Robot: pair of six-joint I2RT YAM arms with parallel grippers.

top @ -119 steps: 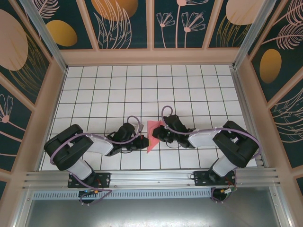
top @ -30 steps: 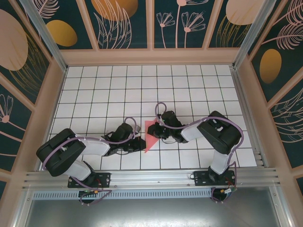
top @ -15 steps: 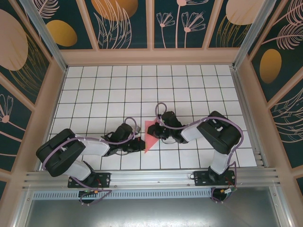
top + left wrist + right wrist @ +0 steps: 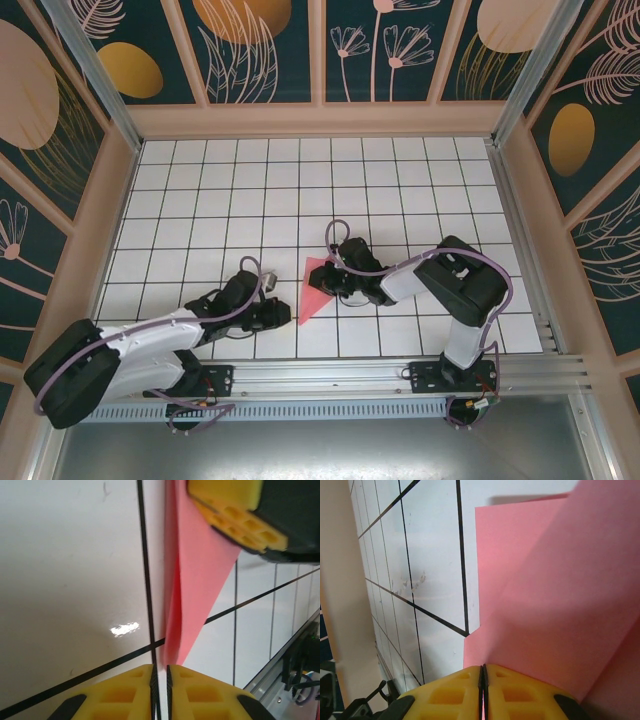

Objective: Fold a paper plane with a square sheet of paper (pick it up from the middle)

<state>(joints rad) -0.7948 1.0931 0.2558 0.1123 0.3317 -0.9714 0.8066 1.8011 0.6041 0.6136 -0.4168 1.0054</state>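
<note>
Overhead, left gripper [image 4: 285,316] sits beside folded paper [image 4: 314,289].

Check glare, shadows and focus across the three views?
Left wrist: a small specular glint on the white tile left of the pink paper; the nearest left hand pads are soft. Right wrist: the folded flap casts a shadow band across the paper; the grid lines are sharp, the right hand pads slightly blurred. Top external: even light, no glare on the table.

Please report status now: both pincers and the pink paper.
Left pincer slightly open, off the paper. Right pincer slightly open, pressing folded pink paper on the table. Nothing in the way.
</note>
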